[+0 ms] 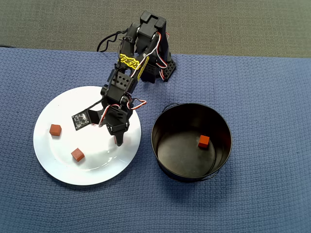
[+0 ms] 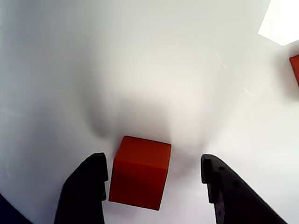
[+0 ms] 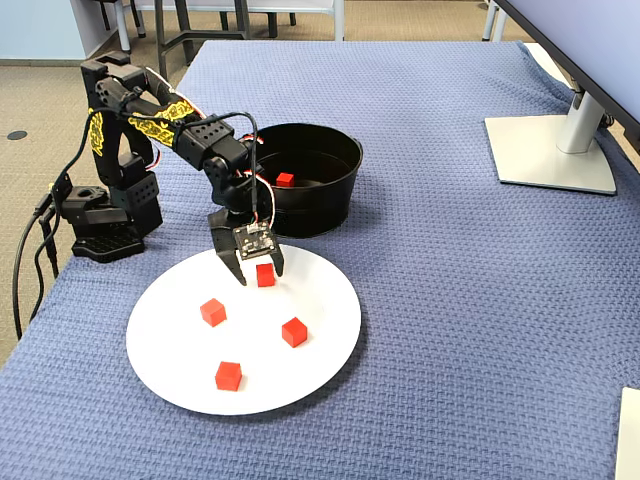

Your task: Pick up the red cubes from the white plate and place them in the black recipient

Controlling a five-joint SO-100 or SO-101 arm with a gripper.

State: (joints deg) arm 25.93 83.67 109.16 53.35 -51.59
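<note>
The white plate (image 3: 320, 300) lies on the blue cloth and carries several red cubes. One red cube (image 2: 140, 171) sits between my open gripper's (image 2: 154, 163) fingers; the left finger (image 2: 86, 186) is almost against it and the right finger (image 2: 224, 191) stands apart. In the fixed view that cube (image 3: 265, 275) is at the plate's far edge, under the gripper (image 3: 260, 276). The overhead view shows only two cubes (image 1: 55, 129) (image 1: 77, 155) on the plate (image 1: 63, 170); the arm hides the rest. The black recipient (image 1: 154, 141) stands right of the plate with one cube (image 1: 203, 141) inside.
The arm's base (image 3: 100, 225) stands at the cloth's left edge in the fixed view, close behind the plate. A monitor stand (image 3: 550, 150) sits at the far right. The pot's wall (image 3: 320, 215) rises just behind the gripper.
</note>
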